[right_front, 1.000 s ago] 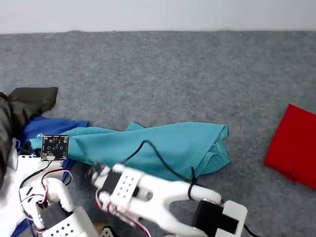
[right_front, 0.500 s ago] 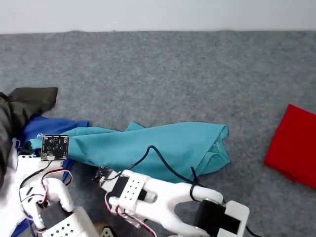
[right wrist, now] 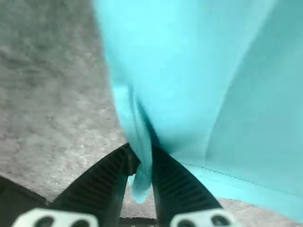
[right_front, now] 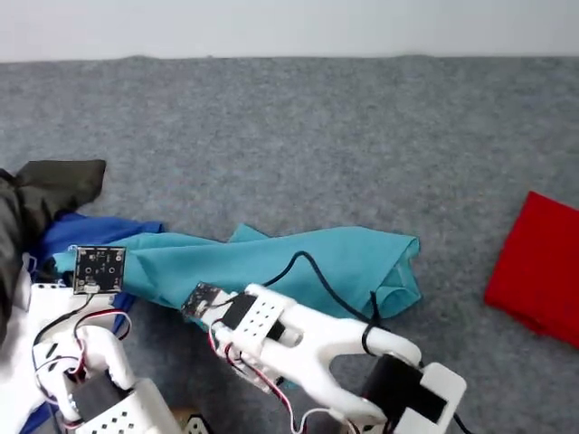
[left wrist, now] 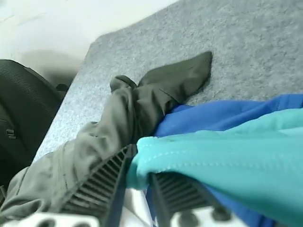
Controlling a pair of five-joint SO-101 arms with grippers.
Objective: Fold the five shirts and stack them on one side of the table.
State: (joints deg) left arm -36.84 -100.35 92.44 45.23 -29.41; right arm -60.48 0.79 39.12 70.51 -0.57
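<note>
Both grippers are clamped on the teal shirt (right_front: 298,262). The left gripper (left wrist: 139,182) pinches its hem at the end nearest the pile, and the right gripper (right wrist: 140,175) is closed on a fold of the near edge, about midway along the shirt. In the high view the shirt's long axis runs across the worktop (right_front: 298,127), from the pile on one side toward the red shirt (right_front: 538,271) on the other. Much of the cloth therefore lies beyond both grippers on the red shirt's side, ending in a bunched, free far end. We judge the next move depends on this: only the left hold sits at an end, so only it can carry that end along or across the long axis. The red shirt lies flat and well apart from the teal one. The held end overlaps the blue shirt (right_front: 81,233), with the olive shirt (left wrist: 142,101) just beside it, and either might drag. The right arm's black cable (right_front: 317,271) crosses over the teal cloth.
</note>
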